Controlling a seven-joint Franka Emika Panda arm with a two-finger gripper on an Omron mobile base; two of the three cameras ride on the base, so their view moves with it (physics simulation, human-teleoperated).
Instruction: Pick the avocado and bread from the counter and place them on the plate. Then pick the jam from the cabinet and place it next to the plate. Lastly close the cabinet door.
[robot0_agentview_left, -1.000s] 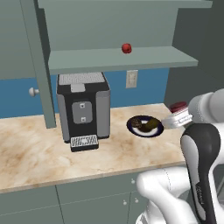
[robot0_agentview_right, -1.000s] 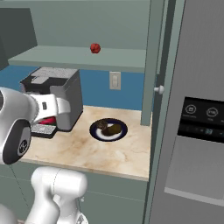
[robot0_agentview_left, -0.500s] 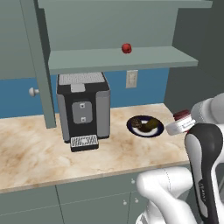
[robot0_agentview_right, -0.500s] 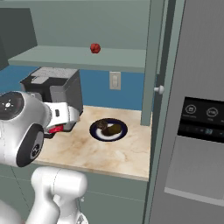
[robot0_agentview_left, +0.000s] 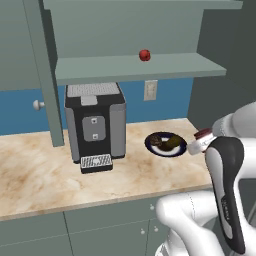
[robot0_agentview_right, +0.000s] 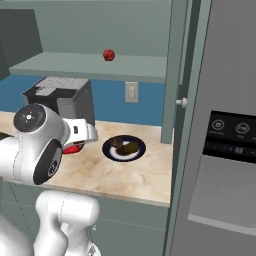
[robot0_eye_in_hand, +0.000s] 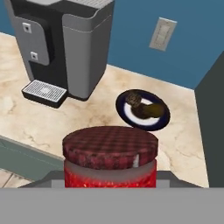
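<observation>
Gripper (robot0_eye_in_hand: 110, 186) clamped on the jam (robot0_eye_in_hand: 110, 159), red jar with checkered lid, held above the marble tabletop (robot0_agentview_left: 45, 175) near its front edge, beside the plate (robot0_agentview_left: 166, 145) but apart from it. Plate carries the bread (robot0_eye_in_hand: 134, 101) and avocado (robot0_eye_in_hand: 153, 110), touching each other, right of the coffee machine (robot0_agentview_left: 95, 125). Small red ball (robot0_agentview_left: 144, 55) on the cabinet shelf (robot0_agentview_left: 130, 67); cabinet door (robot0_agentview_left: 45, 75) stands open.

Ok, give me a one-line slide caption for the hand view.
Gripper holding the jam jar above the counter, near the loaded plate.
</observation>
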